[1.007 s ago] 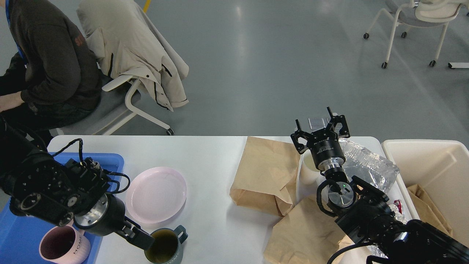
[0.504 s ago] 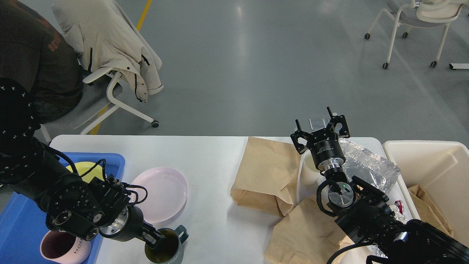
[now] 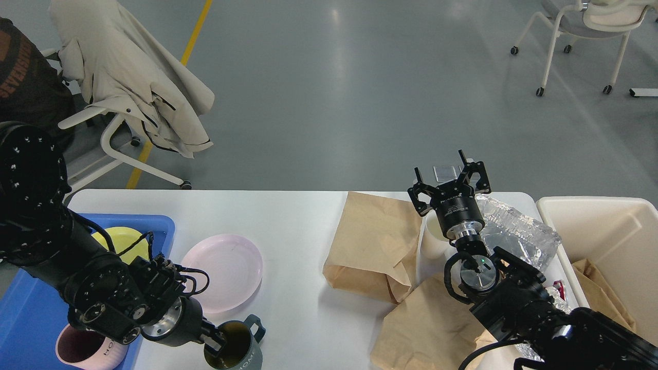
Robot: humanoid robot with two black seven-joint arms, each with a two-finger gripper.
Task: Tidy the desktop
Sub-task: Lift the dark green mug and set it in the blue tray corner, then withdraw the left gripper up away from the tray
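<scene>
The white desktop (image 3: 293,226) carries a pink plate (image 3: 223,272), a grey-green mug (image 3: 239,347) with a dark inside, two brown paper bags (image 3: 375,241) (image 3: 432,329), a white paper cup (image 3: 434,239) and crumpled clear plastic (image 3: 514,231). My left gripper (image 3: 213,343) is at the mug's left rim. Its dark fingers dip into the mug, and I cannot tell them apart. My right gripper (image 3: 447,172) stands open over the far table edge, above the cup, holding nothing.
A blue tray (image 3: 31,308) at the left holds a yellow plate (image 3: 121,239) and a pink mug (image 3: 85,349). A cream bin (image 3: 611,231) at the right has brown paper (image 3: 599,293) in it. A chair with a coat (image 3: 128,82) and a seated person stand behind the table.
My left arm swung back and lowered its gripper onto the mug's rim, uncovering the yellow plate. The person and the coat chair rolled away to the left. The right arm stayed still.
</scene>
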